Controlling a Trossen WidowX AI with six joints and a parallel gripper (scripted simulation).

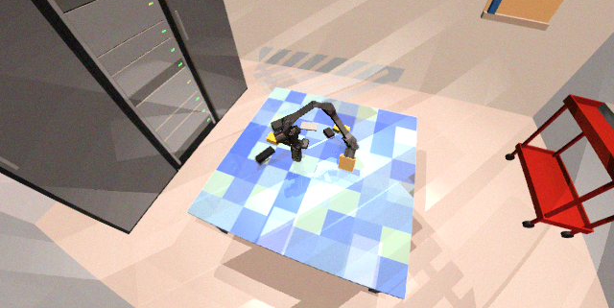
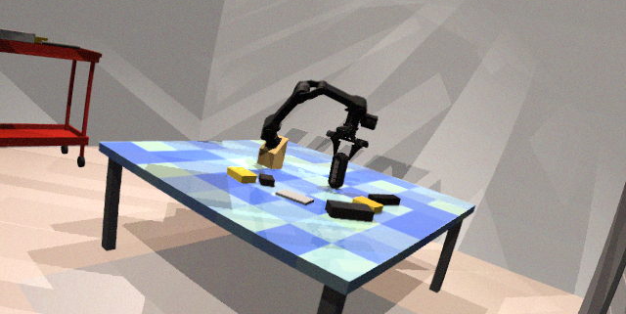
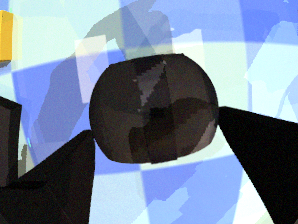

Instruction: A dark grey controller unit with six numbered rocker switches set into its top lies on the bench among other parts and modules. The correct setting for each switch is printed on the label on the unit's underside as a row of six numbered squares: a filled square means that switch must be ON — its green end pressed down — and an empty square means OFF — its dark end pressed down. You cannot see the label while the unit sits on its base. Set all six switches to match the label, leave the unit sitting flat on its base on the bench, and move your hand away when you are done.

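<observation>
The dark grey controller unit (image 1: 296,154) (image 2: 336,173) (image 3: 160,90) hangs on end, long side near vertical, between the fingers of my gripper (image 2: 341,154) (image 3: 156,126). Both fingertips touch its sides, so the gripper is shut on it. Its lower end is at or just above the table; I cannot tell which. In the exterior view a pale row of small marks runs down one long face, too small to read. The wrist view shows only its rounded dark upper end. The switch settings and the label squares cannot be made out.
A large black block (image 2: 349,210), a black module (image 1: 265,154) (image 2: 384,200) and a yellow block (image 1: 272,138) (image 2: 368,204) lie nearby. A pale plate (image 1: 309,126) (image 2: 294,197), small dark block (image 1: 328,132) (image 2: 266,180) and another yellow block (image 2: 242,174) lie towards the orange block (image 1: 346,163) (image 2: 270,158) at the arm's base.
</observation>
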